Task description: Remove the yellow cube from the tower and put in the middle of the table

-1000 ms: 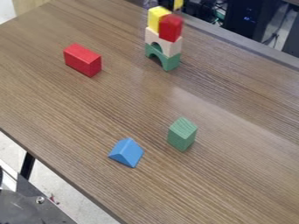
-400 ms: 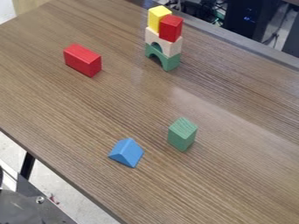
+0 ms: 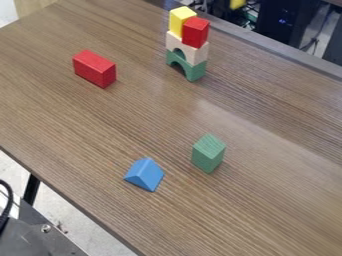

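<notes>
Far left, lower corner: dark metal part (image 3: 30, 237) with a bolt, black cable (image 3: 9, 200) curving above it. Upper left, on the worktop (image 3: 140, 120): red rectangular block (image 3: 93, 69), lying flat. Lower centre: blue triangular prism (image 3: 144, 174). Upper centre: tower, standing upright; base is a green arch (image 3: 195, 72), then a pale arch (image 3: 196, 53). Yellow cube (image 3: 178, 21) sits on the pale arch at the tower's top left, just beside a red block (image 3: 195, 33) at top right. Right of the prism, below centre: green block (image 3: 208, 154), apart from it. Upper right, beyond the worktop: dark equipment (image 3: 284, 27). End effector: state cannot be determined.
</notes>
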Tool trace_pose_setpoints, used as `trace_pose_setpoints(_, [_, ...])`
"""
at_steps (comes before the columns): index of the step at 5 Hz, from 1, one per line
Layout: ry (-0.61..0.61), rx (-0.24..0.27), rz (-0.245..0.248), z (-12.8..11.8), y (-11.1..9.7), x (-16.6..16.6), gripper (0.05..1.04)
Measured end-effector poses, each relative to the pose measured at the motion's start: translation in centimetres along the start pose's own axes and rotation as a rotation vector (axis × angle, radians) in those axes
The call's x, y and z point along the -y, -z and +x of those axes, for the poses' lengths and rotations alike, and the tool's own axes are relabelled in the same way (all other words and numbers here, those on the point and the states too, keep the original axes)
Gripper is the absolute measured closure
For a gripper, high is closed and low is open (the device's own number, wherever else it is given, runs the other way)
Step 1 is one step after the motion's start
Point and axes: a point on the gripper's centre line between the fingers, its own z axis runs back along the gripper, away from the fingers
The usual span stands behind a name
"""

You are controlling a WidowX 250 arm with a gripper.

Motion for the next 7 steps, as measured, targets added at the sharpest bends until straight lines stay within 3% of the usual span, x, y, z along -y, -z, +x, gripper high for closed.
trace_pose_setpoints(1, [0.114, -0.017, 0.021, -4.5, 1.4, -1.1, 0.502])
trace_pose_setpoints(2, [0.169, -0.021, 0.04, -6.4, 4.7, -2.7, 0.502])
trace_pose_setpoints(3, [0.167, 0.026, 0.01, -6.1, 7.4, -4.1, 0.502])
trace_pose_setpoints(4, [0.139, 0.03, 0.001, -5.9, 10.1, -4.5, 0.502])
trace_pose_setpoints(6, [0.126, 0.029, 0.003, -5.5, 11.2, -4.2, 0.46])
trace_pose_setpoints(7, [0.124, 0.031, 0.003, -5.4, 10.9, -3.9, 0.164])
